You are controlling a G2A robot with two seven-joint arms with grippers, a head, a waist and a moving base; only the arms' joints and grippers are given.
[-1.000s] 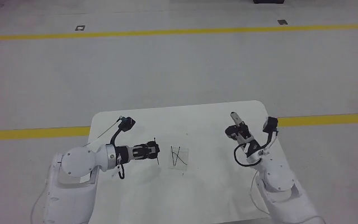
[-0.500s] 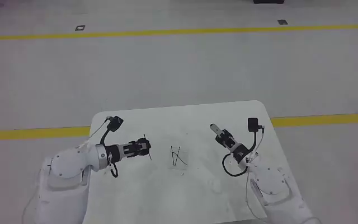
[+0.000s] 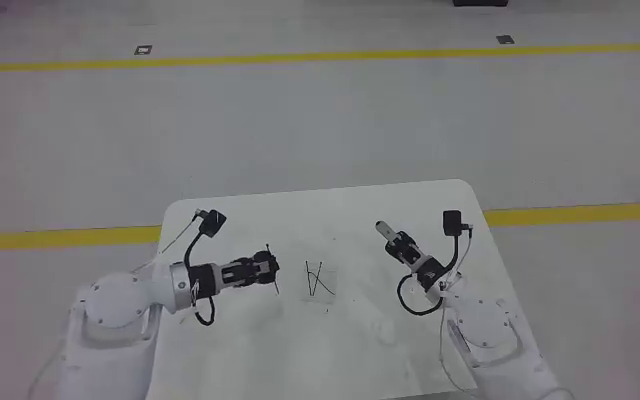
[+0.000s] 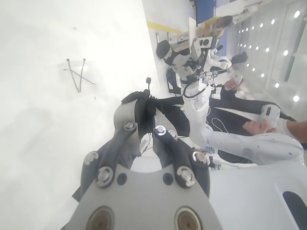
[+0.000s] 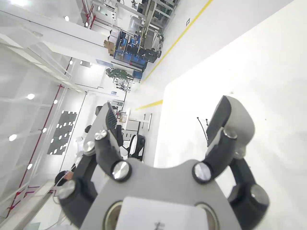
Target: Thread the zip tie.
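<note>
- Left gripper (image 3: 266, 268) (image 4: 144, 101) hovers over the left half of the white table (image 3: 400, 205), pointing right towards the middle. Its pincer is pressed narrow, clamped on a black zip tie (image 3: 277, 286) (image 4: 148, 80).
- The tie is gripped partway along its length. In the top view one thin end sticks out on the far side of the fingers and the other on the near side, so it runs roughly far to near. In the left wrist view its small square head stands just clear of the fingertips.
- A few loose ties (image 3: 317, 279) (image 4: 80, 77) (image 5: 200, 122) lie crossed over one another at the middle of the table, on a faint clear sheet (image 3: 331, 269). They are just right of the left gripper and apart from it, with nothing touching them.
- Right gripper (image 3: 386, 232) (image 5: 165, 113) is over the right half of the table, right of the loose ties and well apart from them, pointing towards the far left. Its pincer is spread wide with nothing between the pads (image 5: 110, 118).
</note>
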